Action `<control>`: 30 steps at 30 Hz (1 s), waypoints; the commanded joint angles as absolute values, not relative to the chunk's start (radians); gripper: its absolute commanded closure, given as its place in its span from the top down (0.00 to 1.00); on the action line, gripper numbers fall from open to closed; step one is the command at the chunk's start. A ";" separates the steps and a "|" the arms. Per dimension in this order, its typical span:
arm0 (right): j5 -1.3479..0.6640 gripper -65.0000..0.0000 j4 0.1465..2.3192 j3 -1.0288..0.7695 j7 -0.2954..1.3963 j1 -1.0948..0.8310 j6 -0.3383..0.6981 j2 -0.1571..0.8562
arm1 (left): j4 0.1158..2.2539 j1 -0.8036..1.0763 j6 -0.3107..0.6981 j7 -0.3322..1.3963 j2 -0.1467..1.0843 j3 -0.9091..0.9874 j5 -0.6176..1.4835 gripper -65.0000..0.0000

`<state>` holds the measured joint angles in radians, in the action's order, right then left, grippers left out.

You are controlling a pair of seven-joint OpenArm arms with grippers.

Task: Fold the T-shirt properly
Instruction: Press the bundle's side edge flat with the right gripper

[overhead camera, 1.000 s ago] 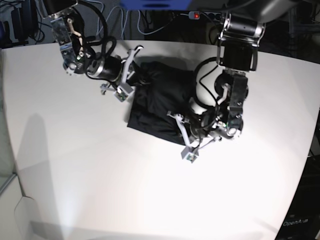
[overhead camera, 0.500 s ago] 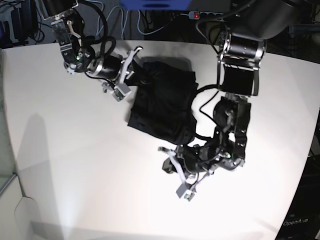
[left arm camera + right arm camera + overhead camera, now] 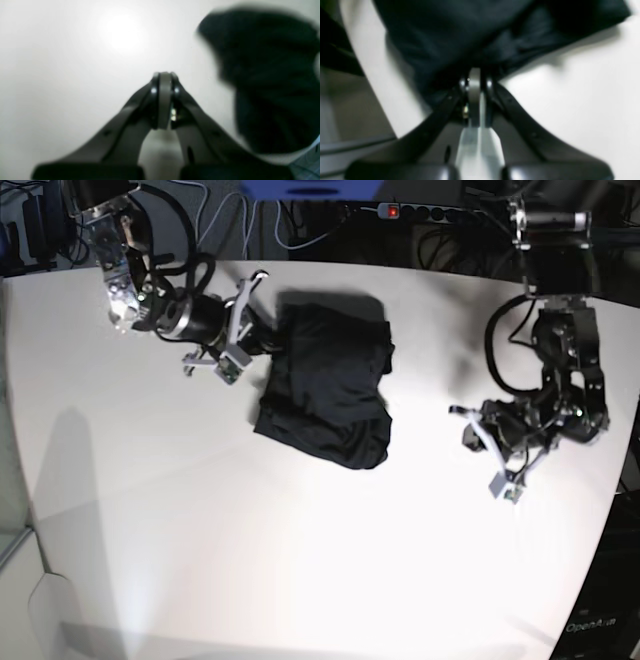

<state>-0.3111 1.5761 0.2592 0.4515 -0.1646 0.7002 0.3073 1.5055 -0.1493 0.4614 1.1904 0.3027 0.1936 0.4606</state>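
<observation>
T-shirt (image 3: 325, 385): black, matte, thin fabric. Folded into a compact, roughly rectangular bundle lying flat on the white table (image 3: 300, 560). Positioned toward the table's far edge, slightly left of centre across its width. Long axis runs from far edge toward near edge, tilted a little. Surface creased; near end bulges with rounded, uneven folds, far end squarer. Edges blurred in both wrist views; no tag discernible.

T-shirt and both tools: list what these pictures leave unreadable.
- T-shirt: neck tag not visible in any view; wrist views blurred.
- Right tool: its tips meet the shirt edge; grip on fabric not discernible, dark and blurred.
- Left tool: shut over bare table; tiny in base view.
</observation>
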 commanded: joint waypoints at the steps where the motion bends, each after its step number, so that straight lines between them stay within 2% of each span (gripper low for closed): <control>1: -0.332 0.00 1.616 0.242 0.426 -0.154 0.698 0.312 | 1.529 -0.136 0.466 1.171 0.332 0.206 0.483 0.00; 5: -0.334 0.00 1.690 0.188 0.464 -0.154 0.698 0.314 | 1.535 0.002 0.467 1.122 0.410 0.260 0.487 0.00; 9: -0.341 0.00 1.794 0.168 0.501 -0.166 0.698 0.306 | 1.531 0.091 0.469 1.072 0.433 0.305 0.489 0.00; 14: -0.340 0.00 1.897 0.186 0.573 -0.171 0.698 0.206 | 1.531 0.125 0.469 1.073 0.430 0.320 0.486 0.00; 18: -0.334 0.00 1.883 0.257 0.578 -0.165 0.698 0.151 | 1.537 0.150 0.469 1.076 0.429 0.321 0.490 0.00; 23: -0.338 0.00 1.811 0.355 0.576 -0.110 0.698 0.139 | 1.535 0.163 0.469 1.073 0.427 0.321 0.490 0.00; 30: -0.335 0.00 1.692 0.371 0.575 -0.047 0.698 0.081 | 1.532 0.185 0.469 1.067 0.426 0.321 0.490 0.00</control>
